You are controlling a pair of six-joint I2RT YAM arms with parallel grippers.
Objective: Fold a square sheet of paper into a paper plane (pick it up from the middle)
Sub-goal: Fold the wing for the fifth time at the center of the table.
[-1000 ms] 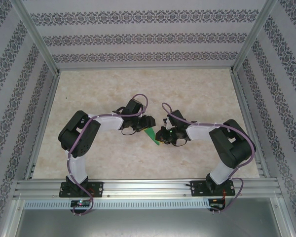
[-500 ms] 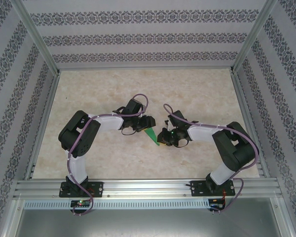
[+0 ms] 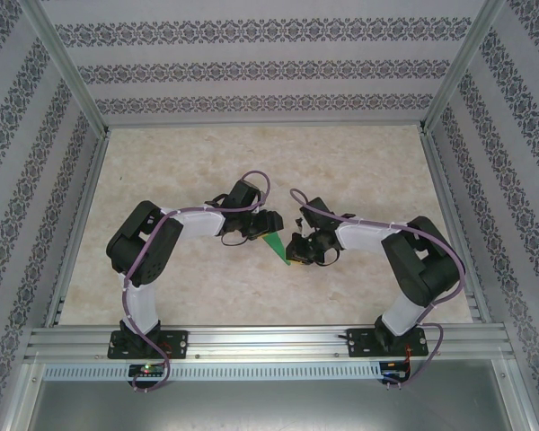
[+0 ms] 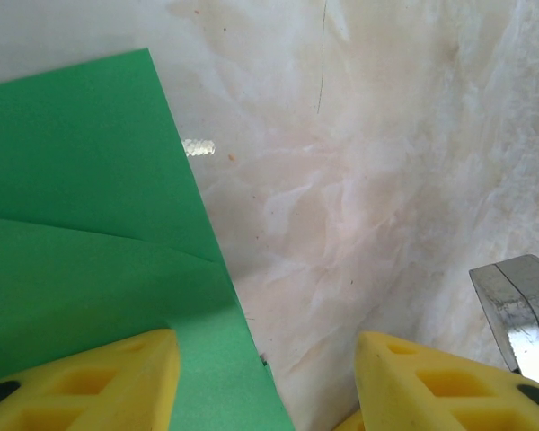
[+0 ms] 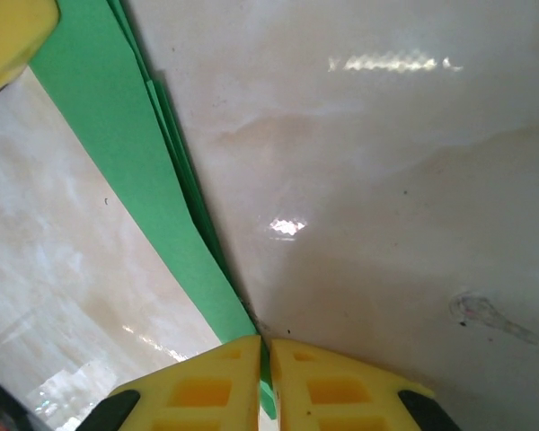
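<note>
- From above, the paper plane (image 3: pixel 277 244) lies near the middle of the marbled worktop (image 3: pixel 251 153), a slim green wedge narrowing toward 5 o'clock.
- The two arms bend in toward it. The left claw (image 3: pixel 262 224) sits at its 10 o'clock end and the right claw (image 3: pixel 298 250) just beside its 4 o'clock edge.
- In the left wrist view the left claw stands wide, its yellow fingers (image 4: pixel 90 382) well apart and nothing gripped between them.
- The finger at 7 o'clock there lies over the green paper. I cannot tell whether it presses on it.
- The same view shows the paper flat on the worktop, with a crease and an overlapping flap across it. Its straight edge runs from 11 o'clock down into the gap between the fingers.
- A shiny metal piece (image 4: pixel 521 310) pokes in at 4 o'clock.
- In the right wrist view the right claw is nipped tight on the paper's narrow end, its pads (image 5: pixel 207 386) nearly meeting with only the green edge between them.
- From that grip the folded strip runs up toward 11 o'clock, with several layers showing along its edge.
- Another yellow pad (image 5: pixel 4 31) sits on the strip's far end at 10 o'clock.
- Patterned walls (image 3: pixel 251 72) close in the worktop.
</note>
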